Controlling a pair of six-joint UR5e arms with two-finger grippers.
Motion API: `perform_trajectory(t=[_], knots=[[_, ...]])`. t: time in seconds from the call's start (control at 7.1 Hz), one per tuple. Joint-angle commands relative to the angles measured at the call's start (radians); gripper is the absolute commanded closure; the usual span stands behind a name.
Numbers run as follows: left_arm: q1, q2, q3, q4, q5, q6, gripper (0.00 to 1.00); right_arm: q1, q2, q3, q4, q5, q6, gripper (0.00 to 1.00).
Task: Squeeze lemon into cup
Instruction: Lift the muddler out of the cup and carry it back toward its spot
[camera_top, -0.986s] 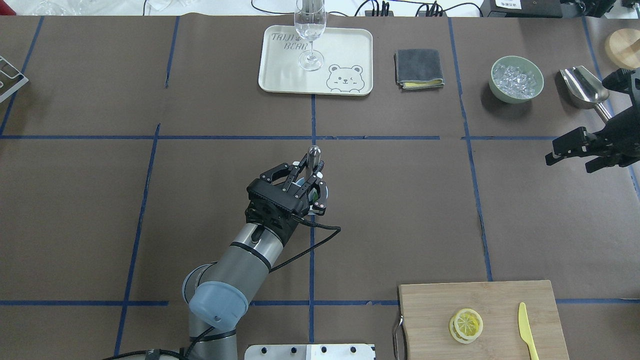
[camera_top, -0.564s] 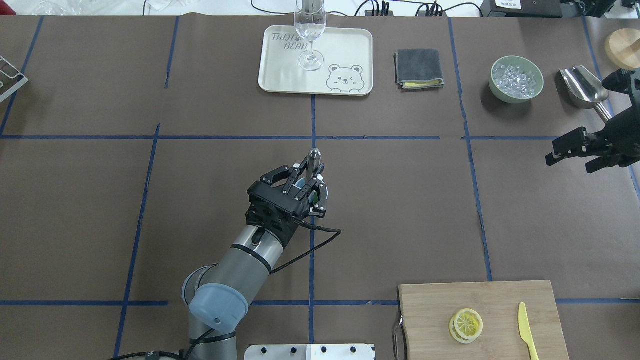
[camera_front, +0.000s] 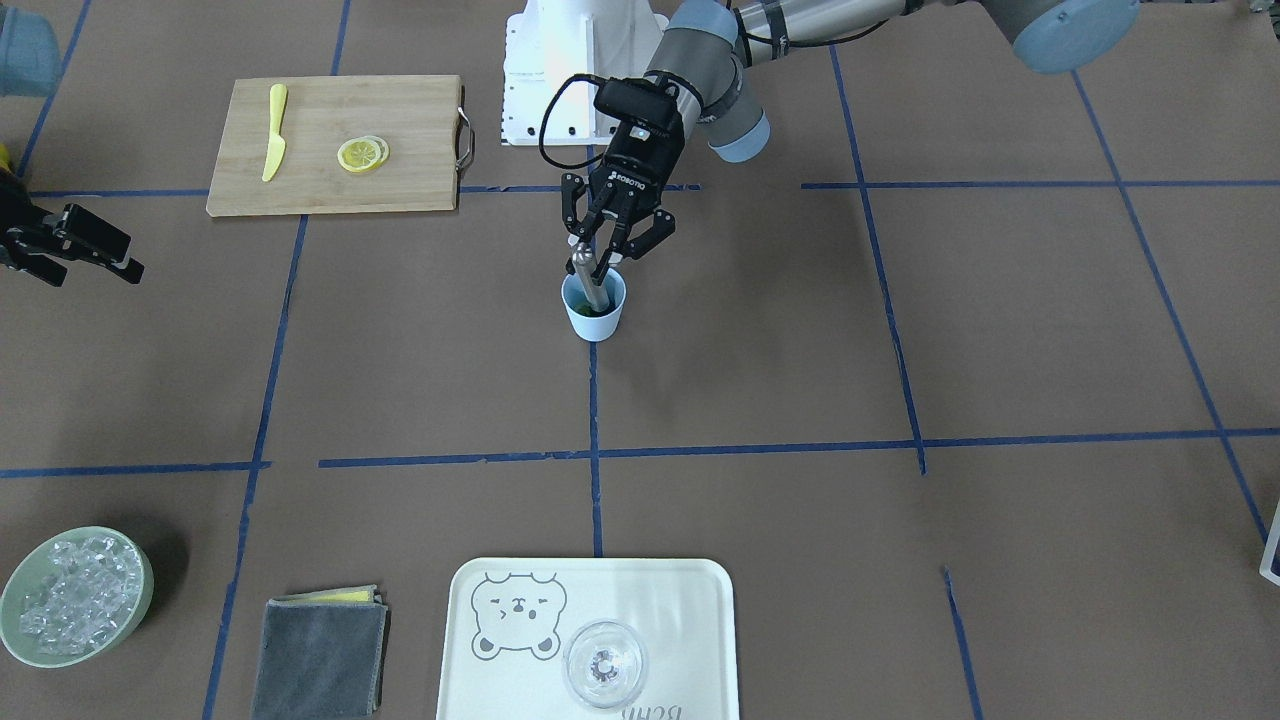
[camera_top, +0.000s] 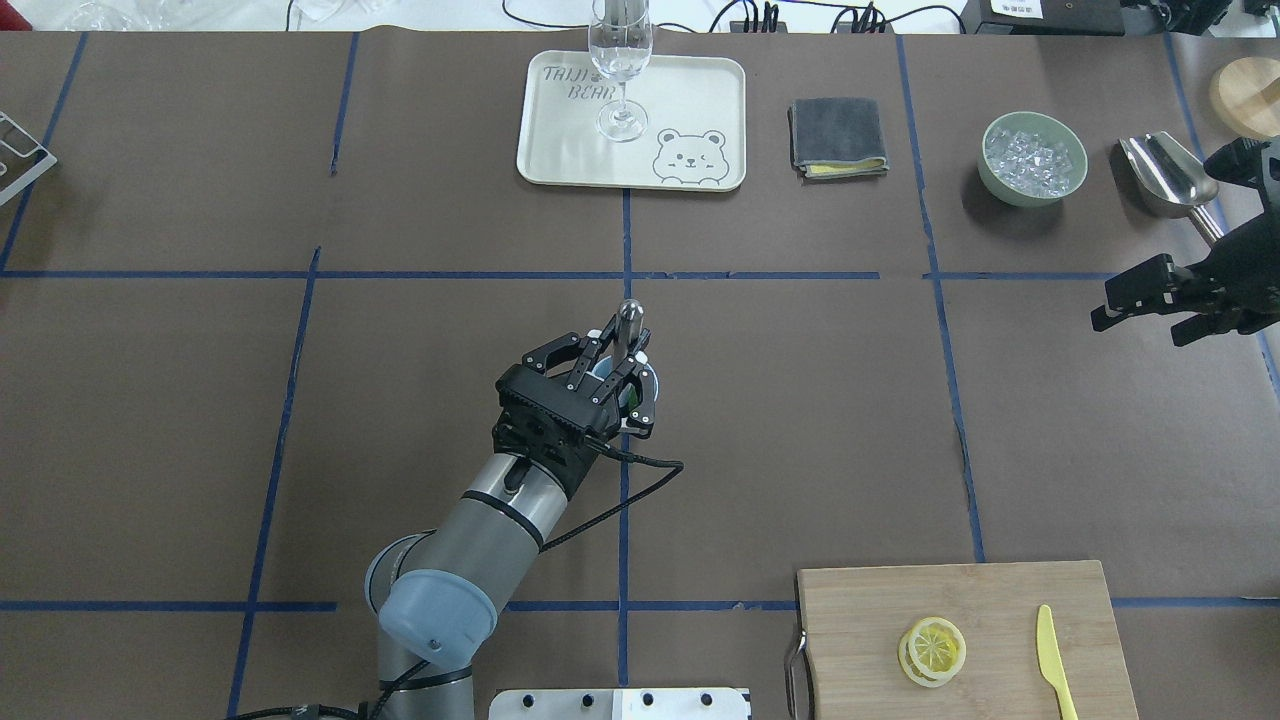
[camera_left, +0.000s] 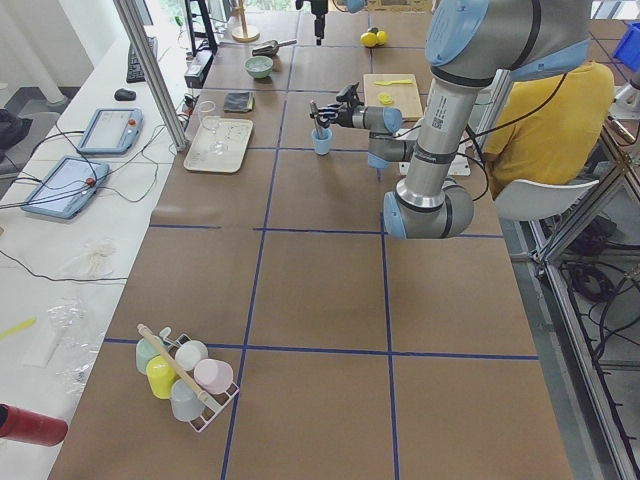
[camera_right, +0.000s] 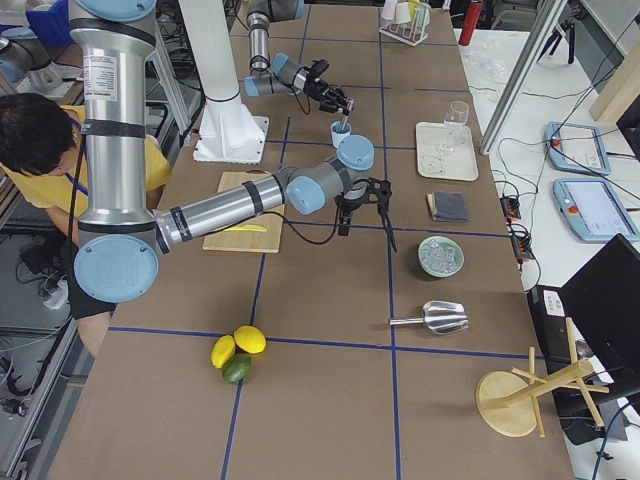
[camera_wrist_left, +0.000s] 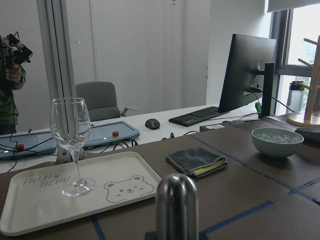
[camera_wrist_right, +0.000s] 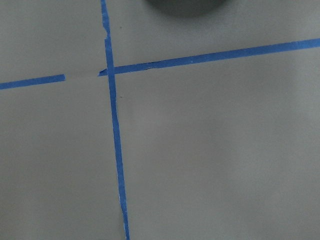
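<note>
Clamping metal muddler (camera_front: 592, 283) standing in cup (camera_front: 596, 321) — left gripper (camera_front: 598, 262); right gripper (camera_front: 128, 258) agape, empty — lemon (camera_front: 362, 153) on cutting board (camera_front: 410, 110).

A brown tabletop (camera_front: 1000, 330) is crossed by a grid of blue tape lines. At centre, a light-blue cup (camera_front: 597, 318), dark green inside, is shown with a silver metal rod (camera_front: 590, 272) and the black left gripper (camera_front: 603, 262). At upper left, a pale wooden board (camera_front: 330, 195) is seen with a yellow lemon (camera_front: 362, 154) slice and a yellow knife (camera_front: 272, 145). Along the bottom edge are shown a pale green bowl (camera_front: 143, 600), a grey cloth (camera_front: 320, 655) with a yellow edge, and a cream tray (camera_front: 700, 610) printed with a grey bear.
</note>
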Motion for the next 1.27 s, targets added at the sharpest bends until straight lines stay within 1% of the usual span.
perform_trajectory(t=[0.0,0.14,0.28,0.42,0.56,0.85,0.99,1.13], knots=[[-0.001,0.008,-0.087,-0.001,-0.01,0.065,1.0,0.0,-0.001,0.0,0.0,0.002,0.003,0.0],[-0.001,0.01,-0.161,0.001,-0.018,0.113,1.0,0.001,0.001,0.001,0.0,0.002,0.003,0.0],[-0.007,0.008,-0.251,0.016,-0.088,0.166,1.0,0.001,-0.001,0.003,0.0,0.002,0.003,0.0],[-0.029,0.012,-0.334,0.018,-0.107,0.169,1.0,0.001,0.001,0.001,0.0,0.0,0.003,0.0],[-0.065,0.025,-0.353,0.027,-0.106,0.167,1.0,0.001,0.002,0.001,0.0,-0.001,0.001,0.0],[-0.115,0.146,-0.361,0.054,-0.102,0.159,1.0,0.001,0.008,0.0,0.0,-0.007,-0.002,0.0],[-0.171,0.21,-0.361,0.115,-0.11,0.161,1.0,0.004,0.013,0.001,0.002,-0.009,0.003,0.0],[-0.199,0.278,-0.361,0.155,-0.125,0.162,1.0,0.01,0.013,0.006,0.003,-0.011,0.007,0.0]])
